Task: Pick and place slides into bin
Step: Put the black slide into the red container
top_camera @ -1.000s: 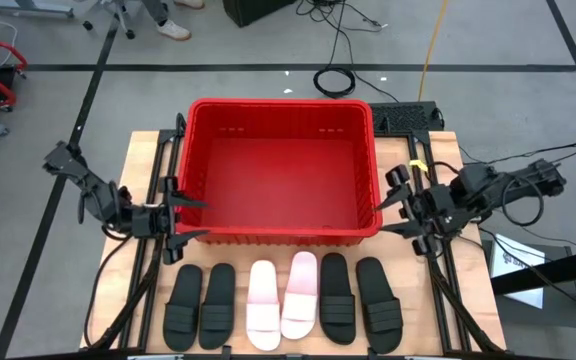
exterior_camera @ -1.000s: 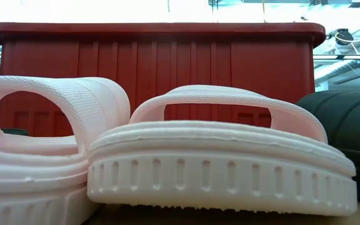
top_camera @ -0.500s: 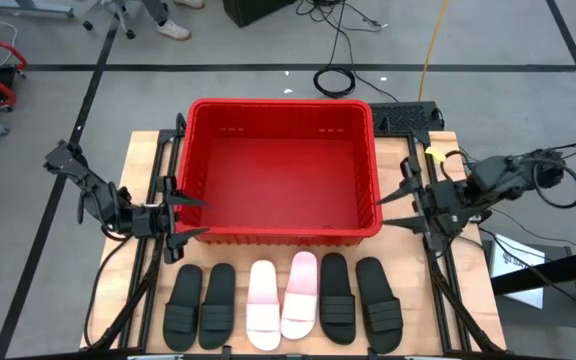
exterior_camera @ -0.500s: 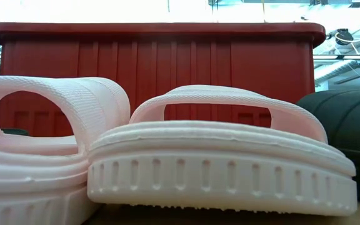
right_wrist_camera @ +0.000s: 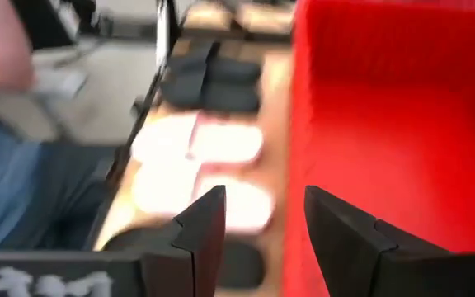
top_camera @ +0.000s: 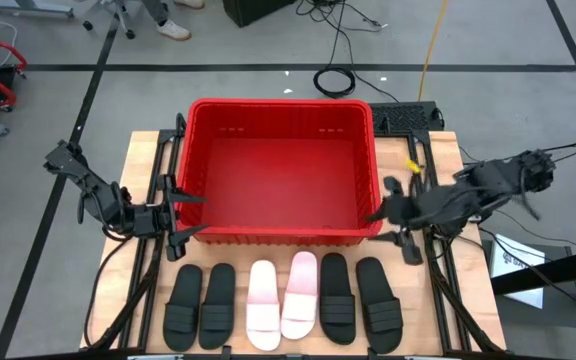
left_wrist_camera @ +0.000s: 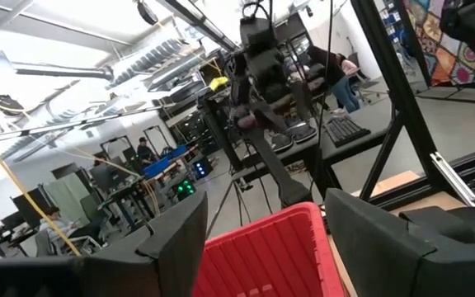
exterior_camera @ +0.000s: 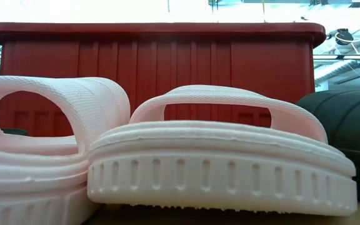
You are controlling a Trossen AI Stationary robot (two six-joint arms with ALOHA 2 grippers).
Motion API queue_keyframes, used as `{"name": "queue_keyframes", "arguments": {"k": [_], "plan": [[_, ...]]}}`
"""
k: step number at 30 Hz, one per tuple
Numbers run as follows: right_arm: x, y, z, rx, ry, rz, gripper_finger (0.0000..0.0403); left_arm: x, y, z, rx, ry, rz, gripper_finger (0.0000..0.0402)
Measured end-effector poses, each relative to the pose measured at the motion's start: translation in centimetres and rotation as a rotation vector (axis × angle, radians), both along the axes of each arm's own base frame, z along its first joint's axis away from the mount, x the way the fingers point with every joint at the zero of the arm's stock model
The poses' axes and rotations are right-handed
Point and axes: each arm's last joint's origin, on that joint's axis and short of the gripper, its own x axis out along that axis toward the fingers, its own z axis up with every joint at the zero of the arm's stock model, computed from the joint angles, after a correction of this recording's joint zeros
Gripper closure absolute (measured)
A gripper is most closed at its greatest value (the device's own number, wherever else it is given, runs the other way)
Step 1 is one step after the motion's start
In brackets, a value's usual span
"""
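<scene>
High view showed the right gripper (top_camera: 392, 225), fingers parted and empty, near the bin (top_camera: 280, 236); it should descend squarely over one of the slides (top_camera: 379, 291).

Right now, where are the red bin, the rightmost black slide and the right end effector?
red bin (top_camera: 280, 104): high view, far rim.
rightmost black slide (top_camera: 380, 307): high view, its strap.
right end effector (top_camera: 387, 225): high view, midway between its open fingertips.

Seen from counter height, 2 pale pink slides fill the foreground: one (exterior_camera: 42, 144) at the left with its wide strap arching up, another (exterior_camera: 220, 162) at the centre showing its ribbed sole edge. A black slide (exterior_camera: 345, 125) sits at the right, and the red bin (exterior_camera: 161, 59) stands behind all 3.
</scene>
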Motion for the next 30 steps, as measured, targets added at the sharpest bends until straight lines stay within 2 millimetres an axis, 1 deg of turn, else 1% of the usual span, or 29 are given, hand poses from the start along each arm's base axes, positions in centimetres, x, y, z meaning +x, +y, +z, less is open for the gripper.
{"name": "queue_keyframes", "arguments": {"k": [4,8,11,15,18,21,24,30], "plan": [[0.9,0.8,-1.5,0.103,0.179,0.025,0.0248,0.0,0.0,0.0,0.000,0.000,0.000,0.0149],[1.5,1.5,-2.7,0.189,0.318,0.039,0.0248,0.0,0.0,0.0,-0.001,0.000,0.000,0.0149],[1.7,2.0,-3.4,0.200,0.368,0.030,0.0248,0.0,0.0,0.0,-0.012,0.000,-0.003,0.0149],[1.8,2.2,-5.1,0.200,0.438,-0.003,0.0248,0.0,0.0,-0.1,-0.018,0.004,-0.004,0.0149],[1.8,2.3,-6.5,0.241,0.523,-0.018,0.0248,0.0,0.0,-0.1,-0.020,0.005,-0.005,0.0149],[1.8,2.7,-8.3,0.297,0.611,-0.011,0.0248,0.0,0.0,-0.1,-0.020,0.006,-0.006,0.0149],[1.8,3.2,-10.6,0.339,0.688,0.008,0.0248,0.0,0.0,-0.1,-0.020,0.006,-0.006,0.0149],[2.0,4.3,-15.6,0.452,0.755,0.081,0.0248,0.0,0.0,-0.1,-0.020,0.006,-0.006,0.0149]]}}
